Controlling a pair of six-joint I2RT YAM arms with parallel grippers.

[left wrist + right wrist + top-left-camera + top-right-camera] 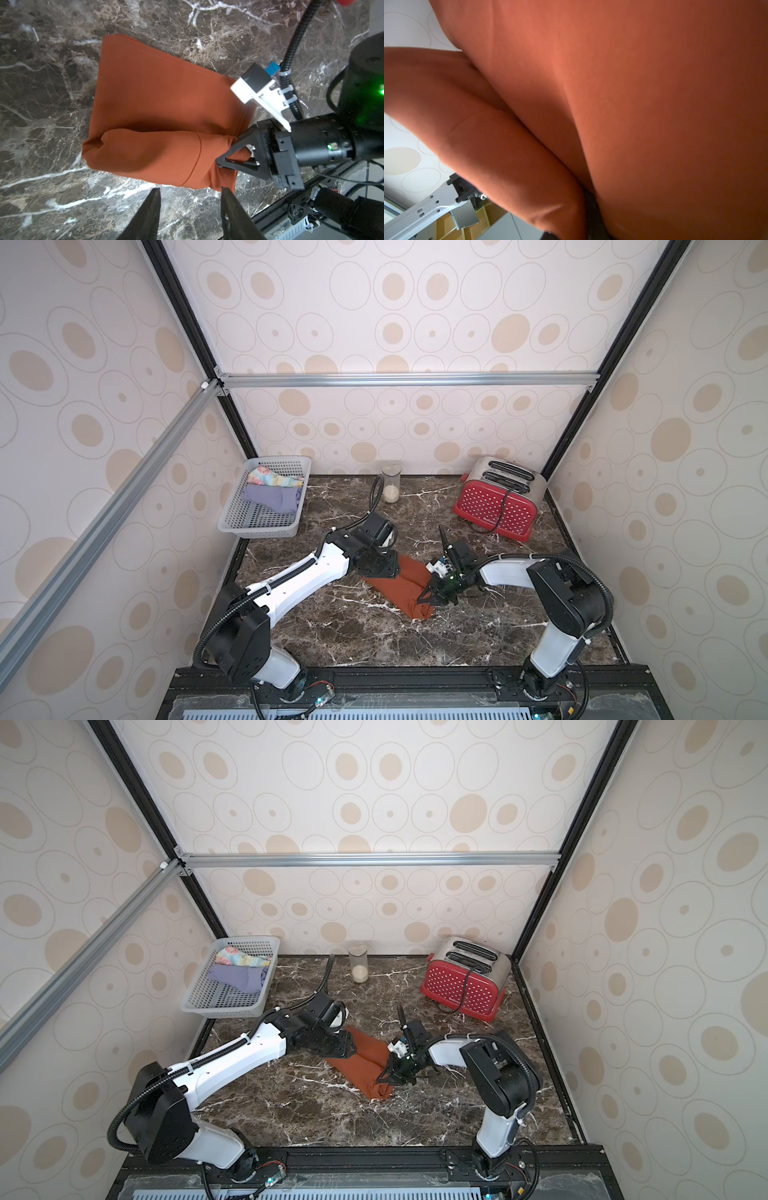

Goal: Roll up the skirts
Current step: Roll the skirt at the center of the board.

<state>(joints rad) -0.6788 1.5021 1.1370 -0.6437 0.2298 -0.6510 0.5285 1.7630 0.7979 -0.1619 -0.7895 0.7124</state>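
Marble tabletop [374, 643], centre: the rust-orange skirt [395, 585] lies partly rolled. Right gripper [229, 150] is clamped on the roll's end at the skirt's four o'clock. Left gripper [190, 189], jaws apart and empty, hovers at ten o'clock and likely must grasp the roll to turn it onward.

Bench [374, 643]: dark brown marble pattern, white veining, black frame along its edges. Far left corner: grey perforated basket [257, 531]. Far edge, middle, against the wall: clear jar [390, 489], upright, pale grains at the bottom. Far right corner: red toaster [494, 506], black cord trailing onto the surface. Centre: rust-orange skirt [399, 589], folded, partly rolled along one side.
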